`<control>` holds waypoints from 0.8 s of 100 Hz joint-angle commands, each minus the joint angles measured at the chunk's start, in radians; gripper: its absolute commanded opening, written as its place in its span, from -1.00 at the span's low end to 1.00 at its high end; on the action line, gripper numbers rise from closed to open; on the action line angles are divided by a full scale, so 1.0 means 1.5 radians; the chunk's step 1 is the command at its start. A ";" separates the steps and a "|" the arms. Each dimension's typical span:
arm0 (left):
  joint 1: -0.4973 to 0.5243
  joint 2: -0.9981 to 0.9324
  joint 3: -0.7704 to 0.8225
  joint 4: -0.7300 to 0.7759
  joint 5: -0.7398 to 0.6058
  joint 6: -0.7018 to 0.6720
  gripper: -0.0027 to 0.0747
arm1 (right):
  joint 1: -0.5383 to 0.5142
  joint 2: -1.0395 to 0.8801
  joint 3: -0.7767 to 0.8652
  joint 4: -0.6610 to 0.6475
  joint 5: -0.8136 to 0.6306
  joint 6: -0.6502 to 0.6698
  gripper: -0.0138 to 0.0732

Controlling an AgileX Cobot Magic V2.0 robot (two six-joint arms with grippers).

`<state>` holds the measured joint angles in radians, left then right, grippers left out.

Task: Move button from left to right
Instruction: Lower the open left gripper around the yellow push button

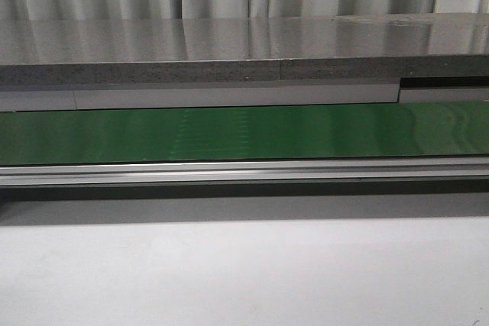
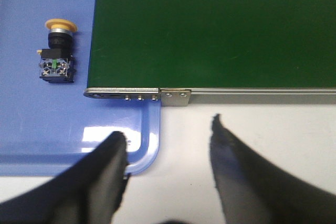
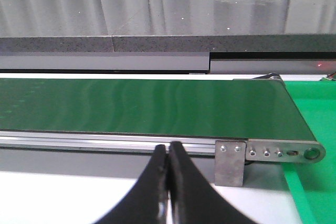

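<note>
The button (image 2: 56,53) shows only in the left wrist view. It has a yellow-orange round cap and a black boxy body with a bluish-green label, and it lies on its side on a blue tray (image 2: 31,124). My left gripper (image 2: 167,129) is open and empty, over the tray's corner and the white table, apart from the button. My right gripper (image 3: 168,148) is shut with nothing between its fingers, in front of the green conveyor belt (image 3: 147,106). Neither gripper nor the button shows in the front view.
The green conveyor belt (image 1: 244,131) with a metal side rail (image 1: 244,172) runs across the table; its ends show in the left wrist view (image 2: 210,30) and the right wrist view. A green tray (image 3: 315,124) lies past the belt's end. A grey shelf (image 1: 244,51) stands behind.
</note>
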<state>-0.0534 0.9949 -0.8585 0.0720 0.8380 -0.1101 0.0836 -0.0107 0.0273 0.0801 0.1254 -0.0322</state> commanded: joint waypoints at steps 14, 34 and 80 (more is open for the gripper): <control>-0.004 -0.005 -0.024 0.033 -0.042 -0.002 0.67 | 0.002 -0.012 -0.010 -0.004 -0.049 0.000 -0.84; -0.002 -0.005 -0.024 0.034 -0.039 -0.002 0.67 | 0.002 -0.012 -0.010 -0.004 -0.049 0.000 -0.84; 0.166 0.134 -0.102 0.057 -0.069 0.013 0.67 | 0.002 -0.012 -0.010 -0.004 -0.049 0.000 -0.84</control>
<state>0.1517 1.1554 -0.9435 0.1432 0.7938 -0.1060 0.0836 -0.0107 0.0273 0.0801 0.1254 -0.0322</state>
